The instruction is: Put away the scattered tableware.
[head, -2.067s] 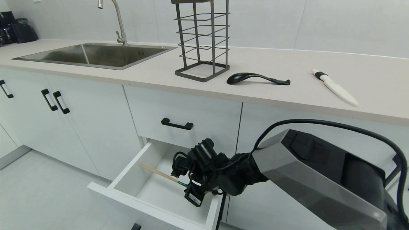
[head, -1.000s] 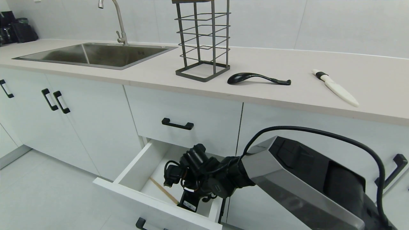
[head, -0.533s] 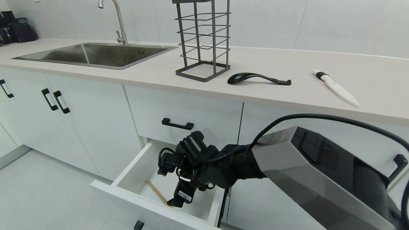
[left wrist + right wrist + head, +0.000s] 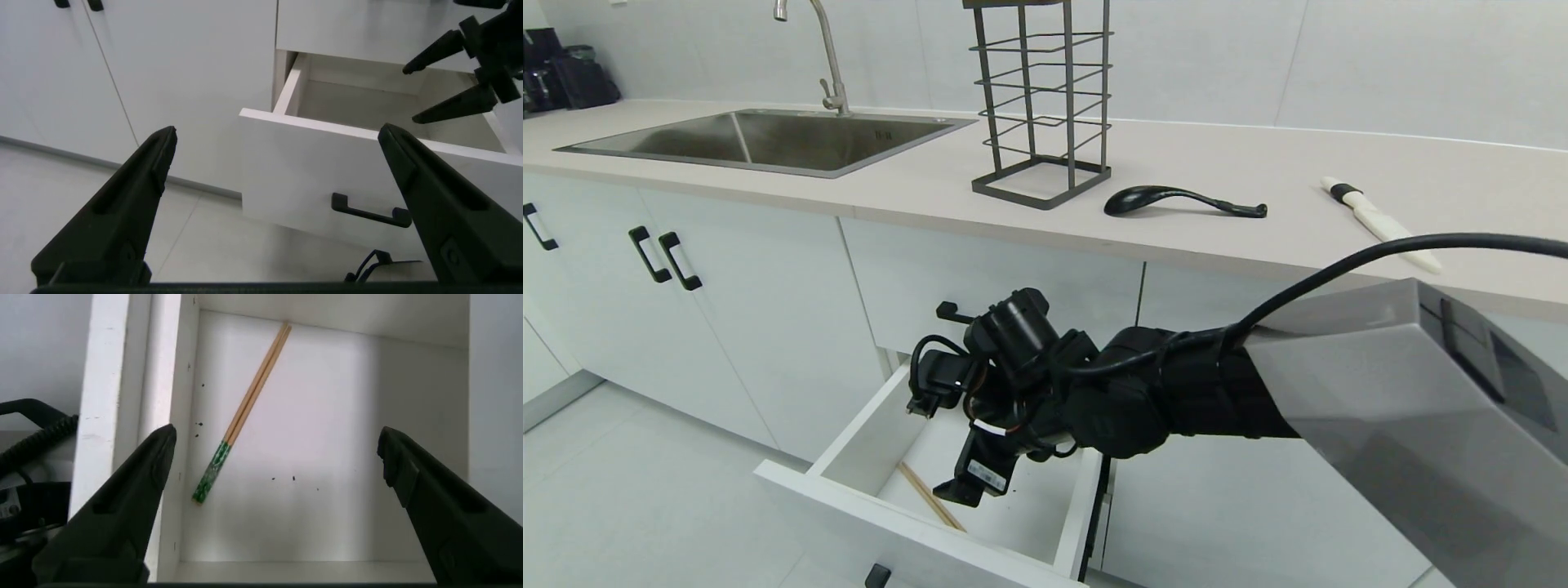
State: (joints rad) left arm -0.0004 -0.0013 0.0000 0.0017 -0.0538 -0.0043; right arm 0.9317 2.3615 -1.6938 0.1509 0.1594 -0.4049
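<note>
A pair of wooden chopsticks with green ends lies flat on the floor of the open white drawer, seen as a thin stick in the head view. My right gripper hangs open just above them, its fingers spread wide and holding nothing. On the counter lie a black spoon and a white knife with a black band. My left gripper is open and low, facing the drawer front from outside, with the right gripper above the drawer.
A dark wire rack stands on the counter left of the spoon. A steel sink with a tap sits at the far left. A shut drawer with a black handle is above the open one. Cabinet doors are to the left.
My right gripper carried the chopsticks down into the drawer, let them go, and has since lifted and shifted left. The chopsticks now lie on the drawer floor.
</note>
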